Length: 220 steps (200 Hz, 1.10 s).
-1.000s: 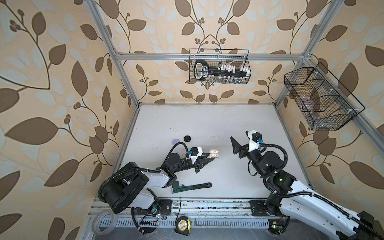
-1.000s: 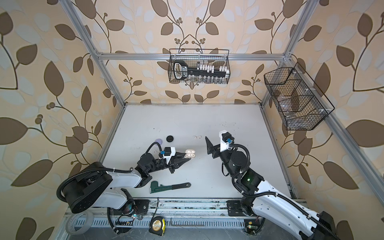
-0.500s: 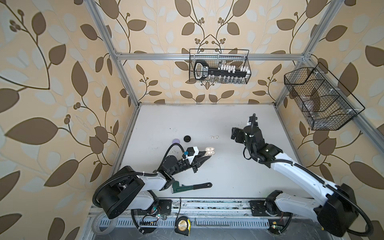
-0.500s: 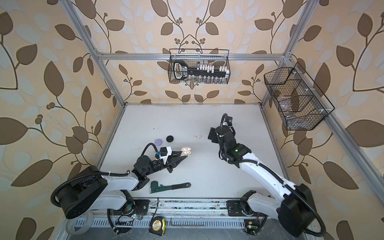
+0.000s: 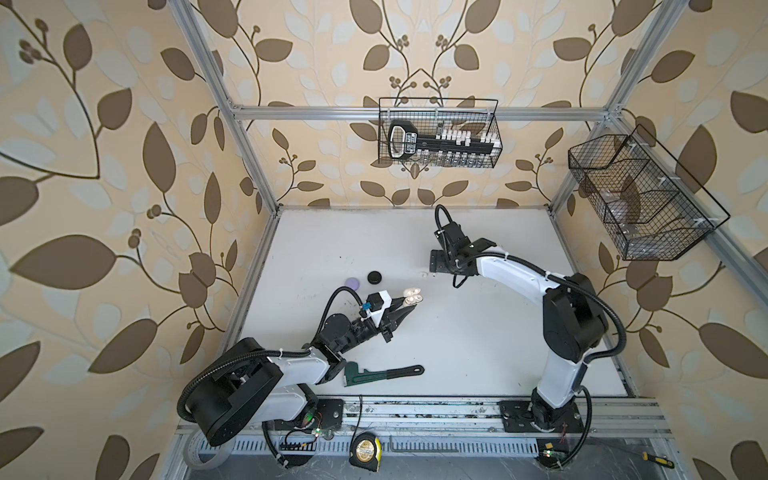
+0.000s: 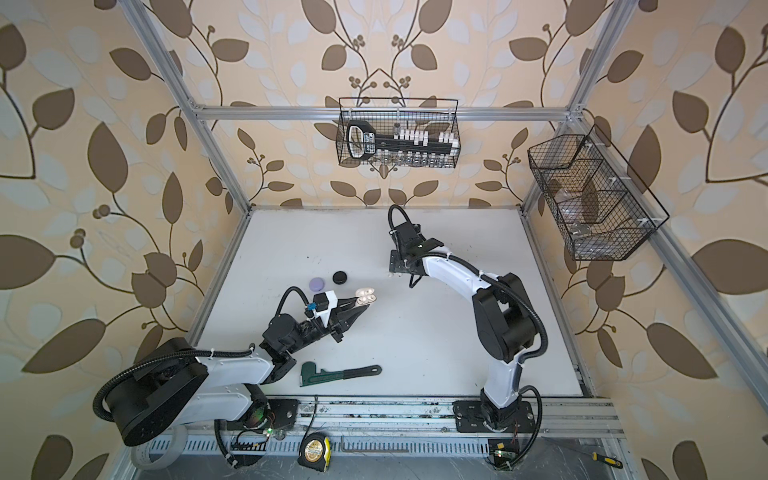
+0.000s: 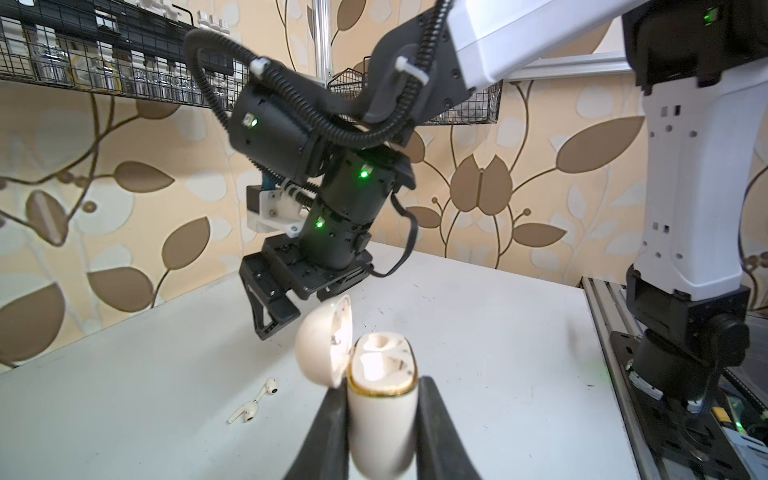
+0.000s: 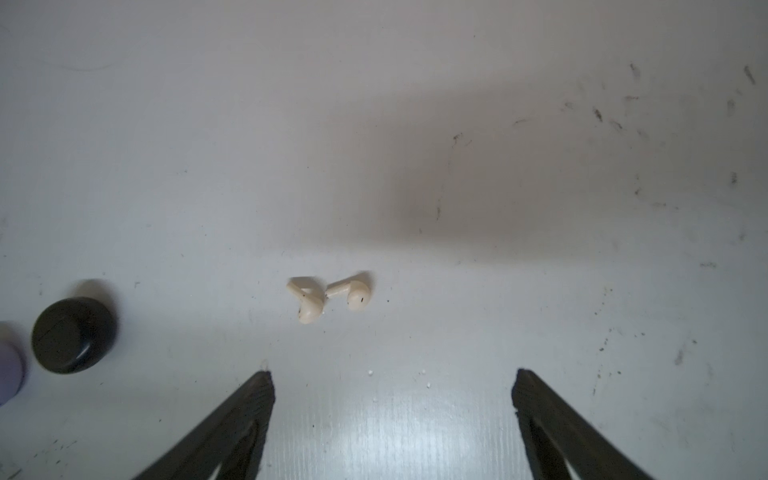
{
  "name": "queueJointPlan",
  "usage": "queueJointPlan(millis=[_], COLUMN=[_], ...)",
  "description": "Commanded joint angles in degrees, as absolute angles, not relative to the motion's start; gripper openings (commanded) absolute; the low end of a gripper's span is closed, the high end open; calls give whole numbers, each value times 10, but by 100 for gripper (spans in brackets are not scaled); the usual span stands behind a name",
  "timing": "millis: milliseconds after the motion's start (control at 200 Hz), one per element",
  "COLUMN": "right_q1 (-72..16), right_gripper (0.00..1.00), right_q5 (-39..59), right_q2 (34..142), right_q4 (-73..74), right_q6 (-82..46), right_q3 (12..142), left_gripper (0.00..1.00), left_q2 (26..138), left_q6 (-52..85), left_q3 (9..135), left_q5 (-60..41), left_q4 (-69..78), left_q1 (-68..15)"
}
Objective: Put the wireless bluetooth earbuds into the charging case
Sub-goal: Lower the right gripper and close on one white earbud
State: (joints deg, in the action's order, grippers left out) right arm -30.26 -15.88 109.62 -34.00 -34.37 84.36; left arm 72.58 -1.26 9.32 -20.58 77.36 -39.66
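Hovering right gripper [image 8: 392, 374], jaws wide apart, over table [image 5: 478, 332]; left gripper [image 7: 382, 390] clamped on white charging case [image 7: 380, 428].
Case held upright, lid [image 7: 324, 349] hinged open, sockets showing. Closed black case [image 5: 375, 277] and lilac case [image 5: 353, 282] sit side by side on the table. Two white earbuds [image 8: 358, 296], almost touching each other, lie on the table just ahead of the right fingertips, untouched, between the two finger lines, nearer the finger on the black case's side; apart from the held case.
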Motion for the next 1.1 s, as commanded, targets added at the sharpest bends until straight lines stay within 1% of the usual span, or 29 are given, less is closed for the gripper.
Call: queueJointPlan(millis=[0,190,410,670,865,945,1005,1095], right_q1=[-303,-301,-296,-297,-296,-293,-290,-290], right_gripper=[91,91,92,90,90,90,89,84], right_q5=[-180,-207,-216,-213,-245,-243,-233,-211], right_q2=[1163,1250,1297,1317,1282,1261,1251,1243], right_q4=[-407,-456,-479,-483,-468,-453,-444,-434], right_q6=[-334,-318,-307,-294,-294,-295,-295,-291], right_q3=[907,1005,1044,1028,971,940,927,922], left_gripper=[0,0,0,0,0,0,0,0], left_q2=[711,707,707,707,709,713,712,712], left_q6=[-21,-25,-27,-26,-28,-26,-28,-27], left_q3=[91,88,88,89,88,91,90,90], left_q5=[-200,-197,-198,-203,-200,-205,-203,-203], left_q4=[815,815,815,815,815,815,815,815], left_q1=[-391,-391,-391,-391,-391,-391,-391,-391])
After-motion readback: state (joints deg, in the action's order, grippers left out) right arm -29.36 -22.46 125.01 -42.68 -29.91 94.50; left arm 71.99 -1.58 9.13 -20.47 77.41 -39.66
